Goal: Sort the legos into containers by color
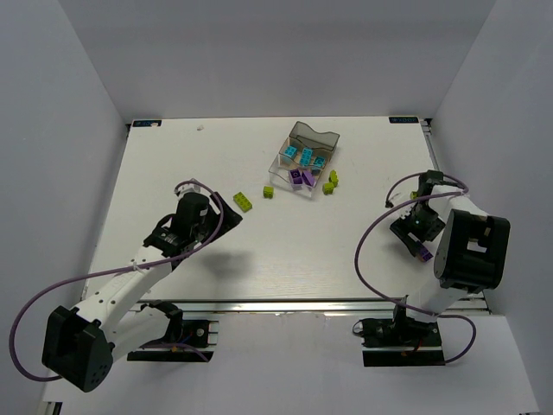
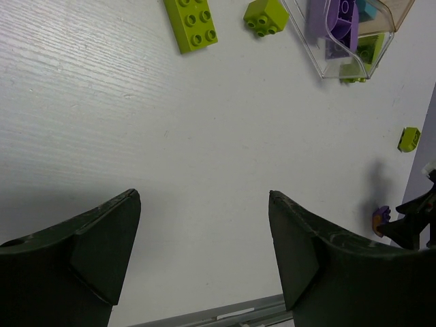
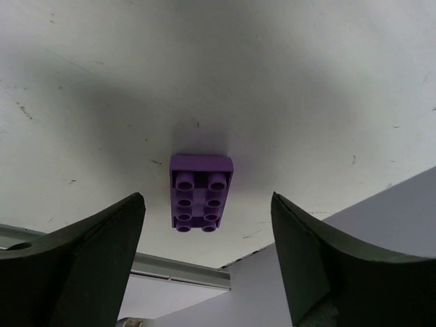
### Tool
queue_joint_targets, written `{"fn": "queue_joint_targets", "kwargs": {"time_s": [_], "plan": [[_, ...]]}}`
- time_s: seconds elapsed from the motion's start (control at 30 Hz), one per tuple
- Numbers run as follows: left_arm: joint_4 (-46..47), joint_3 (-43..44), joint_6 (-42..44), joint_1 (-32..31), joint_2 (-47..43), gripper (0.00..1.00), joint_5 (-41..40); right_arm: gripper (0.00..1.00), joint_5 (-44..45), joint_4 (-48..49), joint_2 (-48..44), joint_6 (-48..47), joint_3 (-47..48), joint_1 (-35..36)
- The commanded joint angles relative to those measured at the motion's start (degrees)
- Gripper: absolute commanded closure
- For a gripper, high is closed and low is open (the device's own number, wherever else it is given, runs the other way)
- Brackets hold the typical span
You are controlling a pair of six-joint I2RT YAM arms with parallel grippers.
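Note:
The clear three-compartment tray (image 1: 282, 161) stands at the table's far middle, with cyan legos (image 1: 306, 156) and purple legos (image 1: 301, 177) inside. Lime green legos lie loose: a flat one (image 1: 244, 201) and a small one (image 1: 269, 192) left of the tray, two (image 1: 331, 182) at its right. My left gripper (image 1: 228, 212) is open and empty over bare table (image 2: 204, 194), with the flat green lego (image 2: 191, 24) ahead of it. My right gripper (image 1: 421, 245) is open at the right edge, its jaws on either side of a purple lego (image 3: 199, 193) lying on the table, not touching it.
The table's right edge and a grey wall (image 3: 381, 225) sit close beside my right gripper. Another green lego (image 2: 409, 138) lies apart, right of the tray (image 2: 340, 58). The metal front rail (image 3: 177, 269) runs just below the purple lego.

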Motion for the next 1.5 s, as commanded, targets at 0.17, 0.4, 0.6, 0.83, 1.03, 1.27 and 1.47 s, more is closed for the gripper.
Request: {"fn": "queue_joint_targets", "kwargs": {"time_s": [0.17,0.4,0.6,0.83,1.03,1.27,1.47], "plan": [[1.24,-0.86,-0.97,-0.11,-0.76,0.15,0.55,0.28,-1.86,-1.05,2.89,-1.28,1.94,-1.25],[1.85,-1.13,-0.79,-0.11,-0.32,0.15,0.55,0.41,-0.90,0.27,4.30,-0.05,0.80,-1.25],[2.38,-2.01,-0.97,-0.11,-0.93,0.15,0.56,0.46,-0.11,1.76,4.13,0.04,-1.14,-1.25],[2.38,-3.41,-1.67,-0.11,-3.74,0.15,0.20,0.74,-6.34,-2.18,0.35,-0.14,2.63,-1.08],[1.50,-4.03,-2.11,-0.11,-6.91,0.15,-0.85,1.00,-23.02,-9.13,-2.11,-0.75,11.93,1.46],[-0.08,-2.80,-0.54,-0.11,-10.16,0.15,-2.35,1.00,-42.36,-11.95,-2.64,1.09,22.58,12.87],[0.09,-2.44,1.49,-0.11,-10.51,0.15,-1.64,1.00,-45.99,4.25,-0.54,11.53,27.77,25.19]]}}
